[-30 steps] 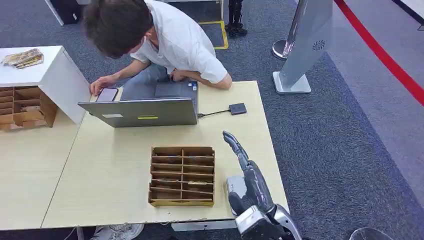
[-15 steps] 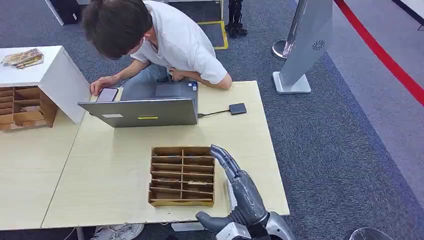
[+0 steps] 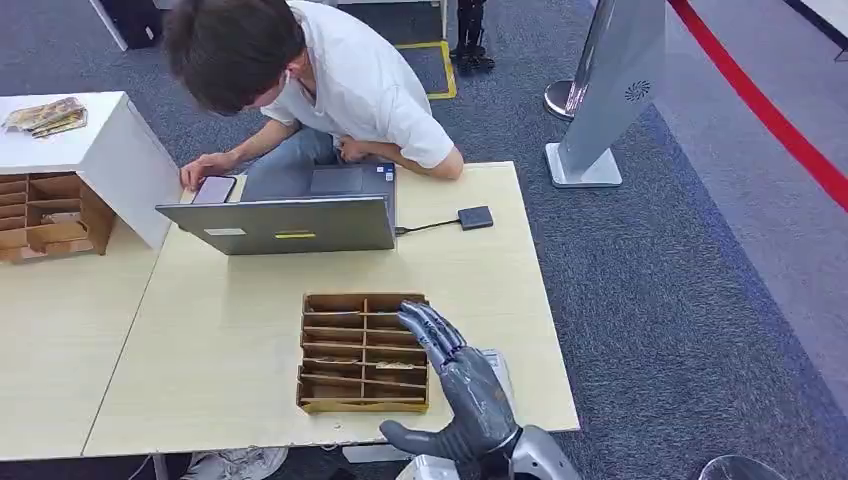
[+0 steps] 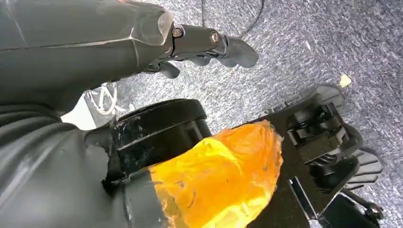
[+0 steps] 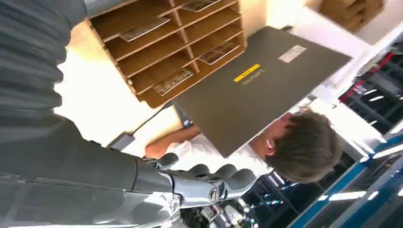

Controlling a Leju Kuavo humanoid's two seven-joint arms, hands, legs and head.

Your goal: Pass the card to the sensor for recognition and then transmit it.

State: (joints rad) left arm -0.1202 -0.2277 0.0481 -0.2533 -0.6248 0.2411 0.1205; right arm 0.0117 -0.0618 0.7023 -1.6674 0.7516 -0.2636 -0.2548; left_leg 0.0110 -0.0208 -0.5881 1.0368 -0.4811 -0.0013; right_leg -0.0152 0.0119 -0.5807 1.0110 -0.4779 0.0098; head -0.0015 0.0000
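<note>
Looking at the head view, we've got our right hand (image 3: 462, 385) sitting lower centre of the frame, fingers spread and straight, holding nothing, hovering at the right edge of the wooden organizer (image 3: 365, 351). The cards (image 5: 144, 28) stand on edge, leaning in that organizer's slots; the right wrist view shows several of them, one per compartment, tucked between the dividers. Which one we're meant to take, we can't tell.

Our guess on handling: these are thin, light, stiff cards, probably slick-faced, leaning on the wood. That makes them a pain to pick from above, since only their upper edges show and the slots are deep. We'd go for the card's upper edge at the open top of a slot, slide it out a bit, then pinch it between thumb and a finger across the flat faces. Not fragile, but easy to flick away or drop if the pinch is off-centre.

The sensor (image 3: 476, 217), we reckon, is the small dark square pad upper centre-right, cabled to the laptop (image 3: 280, 224), where a person (image 3: 330, 80) is leaning in at the top of the frame.

Our left hand (image 4: 209, 45) hangs over the carpet in its wrist view, fingers open with nothing in them.
</note>
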